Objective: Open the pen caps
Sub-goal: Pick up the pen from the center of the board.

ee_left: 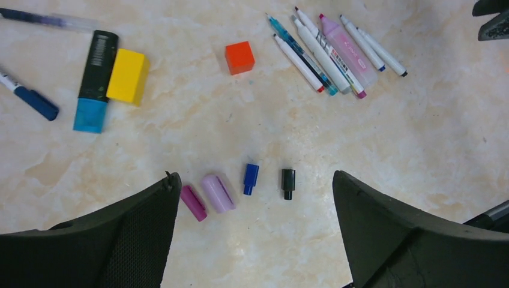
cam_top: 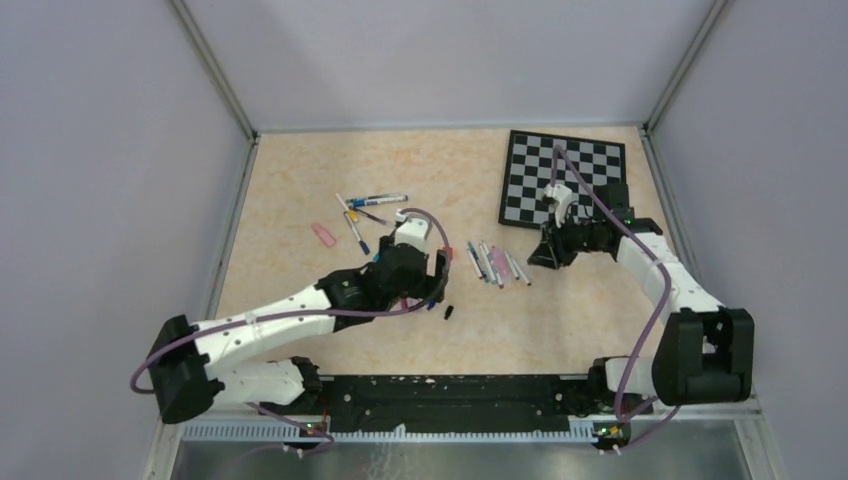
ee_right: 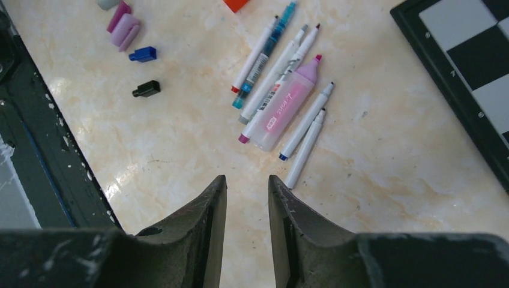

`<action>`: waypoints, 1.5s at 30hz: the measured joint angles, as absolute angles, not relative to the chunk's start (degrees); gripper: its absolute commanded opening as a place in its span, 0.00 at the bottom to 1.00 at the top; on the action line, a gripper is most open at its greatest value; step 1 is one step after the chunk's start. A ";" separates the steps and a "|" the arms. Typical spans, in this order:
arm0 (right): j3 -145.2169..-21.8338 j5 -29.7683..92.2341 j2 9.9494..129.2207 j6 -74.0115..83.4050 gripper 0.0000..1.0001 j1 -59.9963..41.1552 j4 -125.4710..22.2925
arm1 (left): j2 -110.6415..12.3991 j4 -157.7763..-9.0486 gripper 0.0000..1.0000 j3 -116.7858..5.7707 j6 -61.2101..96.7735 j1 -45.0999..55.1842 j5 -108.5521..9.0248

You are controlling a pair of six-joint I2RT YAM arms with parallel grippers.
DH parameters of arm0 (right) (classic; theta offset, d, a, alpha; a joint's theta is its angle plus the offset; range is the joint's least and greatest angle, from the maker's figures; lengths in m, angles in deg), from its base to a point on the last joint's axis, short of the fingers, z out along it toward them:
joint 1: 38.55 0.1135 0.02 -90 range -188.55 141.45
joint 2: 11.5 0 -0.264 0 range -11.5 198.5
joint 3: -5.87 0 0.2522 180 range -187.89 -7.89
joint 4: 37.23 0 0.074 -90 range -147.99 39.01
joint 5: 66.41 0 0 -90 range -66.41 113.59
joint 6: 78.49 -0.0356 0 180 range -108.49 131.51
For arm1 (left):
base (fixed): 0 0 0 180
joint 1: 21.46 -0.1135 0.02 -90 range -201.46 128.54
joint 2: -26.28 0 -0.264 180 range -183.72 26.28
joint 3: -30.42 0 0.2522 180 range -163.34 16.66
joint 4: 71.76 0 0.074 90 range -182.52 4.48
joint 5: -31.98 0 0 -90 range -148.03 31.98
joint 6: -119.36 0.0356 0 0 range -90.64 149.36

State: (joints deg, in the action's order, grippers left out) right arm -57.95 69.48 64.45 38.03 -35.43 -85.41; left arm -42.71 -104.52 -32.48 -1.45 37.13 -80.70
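Left tool [ee_left: 262, 180]: spread wide, pinching nothing, poised above the tabletop [ee_left: 420, 156]. Directly beneath the gap four loose caps lie in a row: the magenta cap [ee_left: 193, 203] just beside one finger [ee_left: 132, 240], then the lilac cap [ee_left: 217, 193], the blue cap [ee_left: 251, 179] and the black cap [ee_left: 288, 183]. In my judgement only a low descent or low sideways sweep would knock them; being short cylinders, they would roll off. Ahead and to the left, the black highlighter [ee_left: 99, 66] lies touching a yellow block [ee_left: 127, 76]; its cyan end looks capped; a loose grasp there would catch the block as well. A blue-ended pen [ee_left: 30, 99] lies further left; the red cube [ee_left: 239, 57] sits ahead, apart.

Right tool [ee_right: 246, 180]: fingers narrowly parted, nothing between them. Just ahead lies the bundle of uncapped pens [ee_right: 282, 105], tips bare; brushing them risks ink on the tabletop and a scattered bundle; the gap as it stands looks too narrow for the fat pink one. The chessboard [ee_right: 474, 78] lies off to the right, apart.
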 measured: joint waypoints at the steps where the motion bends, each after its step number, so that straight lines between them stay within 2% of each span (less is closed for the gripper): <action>1: -58.00 69.90 63.24 38.45 0.31 -35.45 -85.43 | -40.56 -104.30 0.99 -31.37 -1.01 36.82 -81.53; 5: -59.38 71.36 57.98 39.96 0.31 -35.45 -85.84 | -32.13 -102.75 0.99 -27.70 1.09 33.81 -82.82; 8: -60.97 72.06 54.87 40.40 0.50 -35.45 -85.65 | -28.11 -102.42 0.99 -26.91 2.42 29.04 -81.97; 10: -61.74 72.98 53.47 40.05 0.56 -35.48 -84.27 | -25.88 -102.20 0.99 -26.52 3.23 24.26 -80.57; 18: -57.17 80.52 52.97 36.75 0.60 -35.48 -76.77 | -25.09 -102.07 0.99 -25.84 5.37 10.16 -74.43; 23: -48.62 81.15 51.49 35.72 0.62 -35.48 -73.93 | -30.95 -101.35 0.99 -25.84 4.24 -1.10 -67.52; 28: -47.29 80.67 50.15 35.76 0.62 -35.52 -72.29 | -39.93 -99.28 0.99 -26.08 0.41 -10.67 -60.86; 36: -47.29 78.16 50.15 35.96 0.62 -35.63 -70.87 | -57.85 -107.86 0.96 -38.12 -6.52 -15.94 -64.77; 42: -47.29 77.15 50.15 36.02 0.62 -35.63 -70.70 | -65.13 -110.40 0.84 -43.61 -8.59 -18.19 -67.72; 45: -47.29 76.74 50.15 36.33 0.62 -35.63 -70.70 | -68.34 -110.58 0.74 -44.70 -8.94 -19.30 -67.92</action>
State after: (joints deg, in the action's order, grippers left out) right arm -47.29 76.74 50.15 36.33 -35.63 -70.70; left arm -68.34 -110.58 -44.70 -8.94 -19.30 -67.92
